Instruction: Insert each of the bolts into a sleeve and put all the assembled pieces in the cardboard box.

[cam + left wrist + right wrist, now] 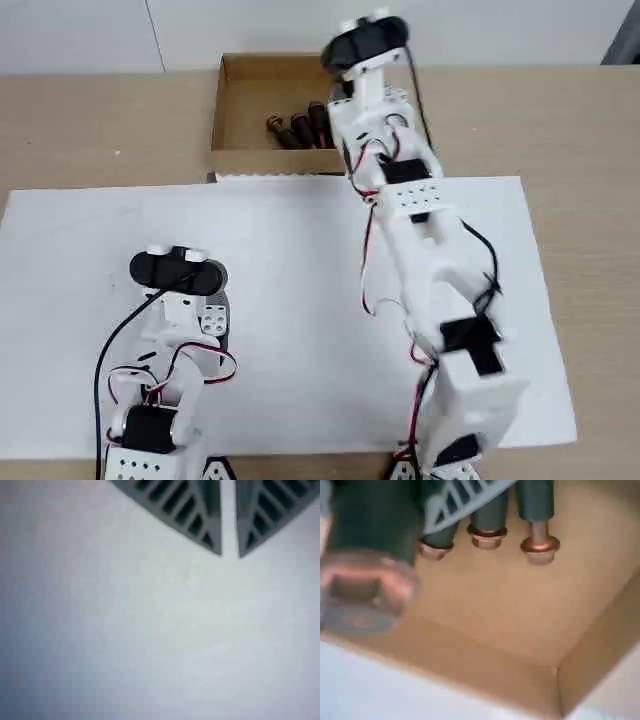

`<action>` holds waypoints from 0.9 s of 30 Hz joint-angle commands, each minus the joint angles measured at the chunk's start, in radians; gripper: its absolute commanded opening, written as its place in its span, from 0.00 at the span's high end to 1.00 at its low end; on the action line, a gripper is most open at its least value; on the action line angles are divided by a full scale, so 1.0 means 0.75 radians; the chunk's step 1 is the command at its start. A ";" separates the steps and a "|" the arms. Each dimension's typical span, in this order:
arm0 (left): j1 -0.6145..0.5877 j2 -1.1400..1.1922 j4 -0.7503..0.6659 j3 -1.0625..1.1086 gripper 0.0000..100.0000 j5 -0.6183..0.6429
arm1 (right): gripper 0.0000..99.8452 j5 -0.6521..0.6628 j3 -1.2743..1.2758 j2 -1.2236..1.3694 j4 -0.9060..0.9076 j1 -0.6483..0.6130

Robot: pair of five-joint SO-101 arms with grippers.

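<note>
While clamped on a sleeved bolt (367,580), the right gripper (395,525) hangs over the cardboard box (278,160).

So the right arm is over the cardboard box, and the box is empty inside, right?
Not empty. The right arm is over the cardboard box, but three assembled pieces already lie side by side on its floor. The right wrist view shows them.
</note>
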 commanded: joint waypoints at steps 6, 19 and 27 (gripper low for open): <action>0.000 -0.012 0.008 -0.005 0.99 0.006 | 1.00 0.149 -0.305 0.277 -0.154 -0.097; 0.000 -0.012 0.008 -0.005 0.99 0.006 | 0.96 0.164 -0.456 0.480 -0.097 -0.132; 0.000 -0.012 0.008 -0.005 0.99 0.006 | 0.85 0.164 -0.458 0.476 -0.038 -0.130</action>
